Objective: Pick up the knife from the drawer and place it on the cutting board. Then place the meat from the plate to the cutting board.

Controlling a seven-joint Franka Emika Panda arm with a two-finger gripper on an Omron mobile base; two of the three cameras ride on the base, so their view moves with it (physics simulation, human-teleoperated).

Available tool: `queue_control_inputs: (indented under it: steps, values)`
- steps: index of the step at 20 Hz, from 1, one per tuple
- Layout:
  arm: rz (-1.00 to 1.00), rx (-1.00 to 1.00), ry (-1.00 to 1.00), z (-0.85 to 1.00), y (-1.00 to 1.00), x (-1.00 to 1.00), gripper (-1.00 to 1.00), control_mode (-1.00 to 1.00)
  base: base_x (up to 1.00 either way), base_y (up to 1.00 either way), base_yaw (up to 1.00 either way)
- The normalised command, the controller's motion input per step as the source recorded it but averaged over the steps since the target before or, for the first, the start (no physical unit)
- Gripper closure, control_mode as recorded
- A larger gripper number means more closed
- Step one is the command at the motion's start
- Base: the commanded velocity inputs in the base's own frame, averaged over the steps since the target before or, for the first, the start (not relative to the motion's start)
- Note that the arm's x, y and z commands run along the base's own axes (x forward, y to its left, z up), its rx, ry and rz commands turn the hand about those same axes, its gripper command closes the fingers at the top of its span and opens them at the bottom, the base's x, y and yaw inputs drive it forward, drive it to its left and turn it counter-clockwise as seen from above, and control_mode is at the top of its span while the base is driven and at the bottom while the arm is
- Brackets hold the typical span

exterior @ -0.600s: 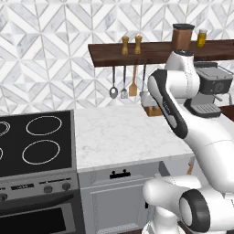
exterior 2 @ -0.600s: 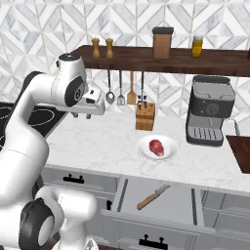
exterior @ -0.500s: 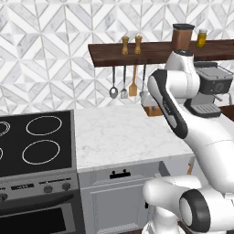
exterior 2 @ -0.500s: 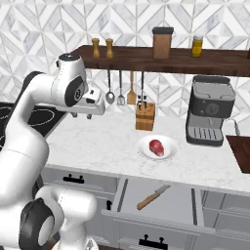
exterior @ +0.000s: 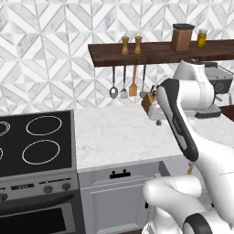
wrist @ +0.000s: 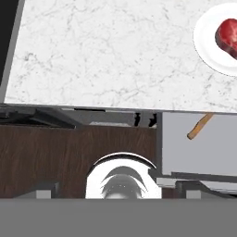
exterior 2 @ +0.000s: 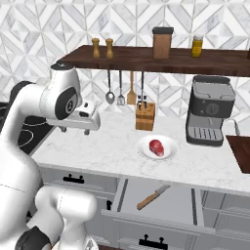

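Gripper (exterior 2: 88,131) wide open and empty above the floor in front of the counter, knife (exterior 2: 153,196) in the open drawer (exterior 2: 180,205), meat (exterior 2: 156,147) on the plate (exterior 2: 168,152).

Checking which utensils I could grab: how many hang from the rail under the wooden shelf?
4, side by side under the shelf, left of the knife block: a ladle, a smaller spoon, a wooden spatula and a dark utensil, its end hidden behind the block.

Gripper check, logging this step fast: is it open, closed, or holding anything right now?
Gripper: open, holding nothing, up over the floor in front of the counter; the knife lies in the open drawer.
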Motion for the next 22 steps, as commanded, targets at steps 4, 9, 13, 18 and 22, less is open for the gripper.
queue_control_inputs:
  steps: [4, 9, 13, 18, 22]
  values:
    - [0.00, -0.05, 0.04, -0.47, 0.00, -0.81, -1.00, -1.00, 0.00, 0.00, 0.00]
    - [0.00, -0.04, 0.04, -0.43, 0.01, -0.59, -1.00, -1.00, 0.00, 0.00, 0.00]
    - [0.00, -0.01, 0.00, -0.06, 0.00, -0.21, -1.00, 1.00, -0.66, -0.02, 0.00]
    - [0.00, 0.00, 0.00, 0.00, 0.00, 0.00, -1.00, 1.00, -0.86, -0.28, 0.01]
    - [0.00, 0.00, 0.00, 0.00, 0.00, 0.00, -1.00, 1.00, -0.20, -0.94, 0.00]
